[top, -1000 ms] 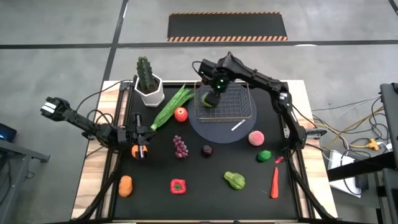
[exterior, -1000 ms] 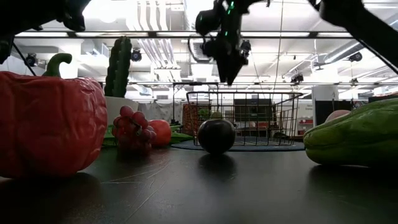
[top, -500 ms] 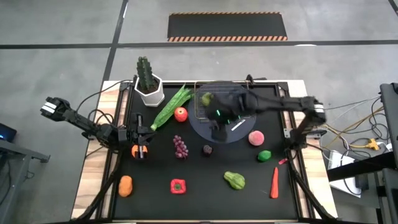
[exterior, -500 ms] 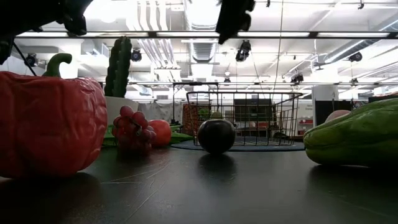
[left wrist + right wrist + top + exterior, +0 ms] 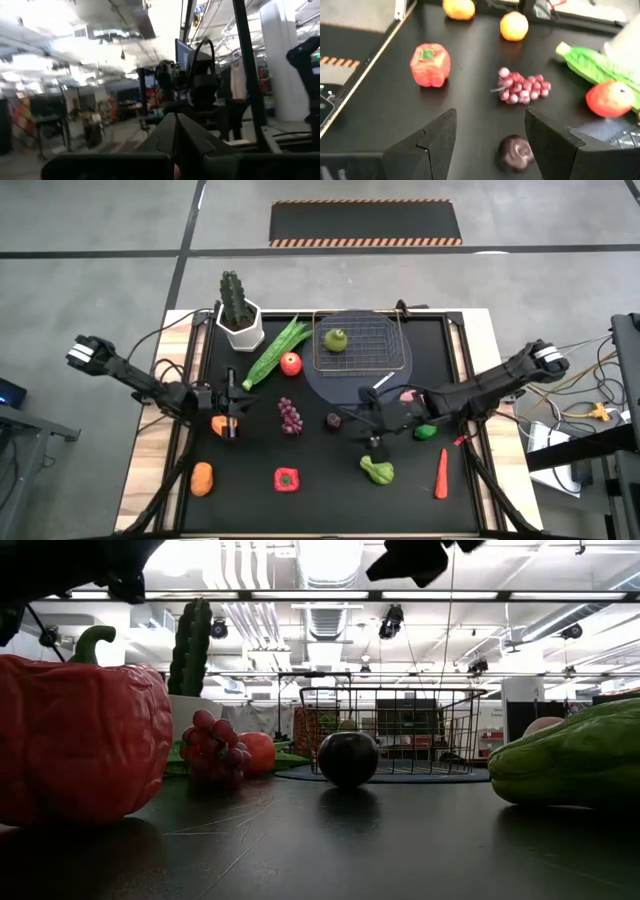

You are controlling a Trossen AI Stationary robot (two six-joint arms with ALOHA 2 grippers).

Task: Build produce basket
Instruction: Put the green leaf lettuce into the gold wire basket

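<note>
From above I see my right gripper point(image 5: 368, 423) hanging beside the dark plum point(image 5: 333, 420), fingers spread and empty. Its wrist camera shows that plum point(image 5: 516, 151) between them, grapes point(image 5: 521, 86) beyond. The basket point(image 5: 362, 343) holds one green fruit point(image 5: 335, 339). My left gripper point(image 5: 229, 418) is clenched by an orange point(image 5: 219, 423).

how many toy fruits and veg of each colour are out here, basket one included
green: 4, long leafy vegetable, apple in the wire basket, round one, lumpy one
red: 3, tomato, bell pepper, chilli
orange: 2
purple: 2, grapes, dark plum
pink: 1 peach
total: 12
</note>
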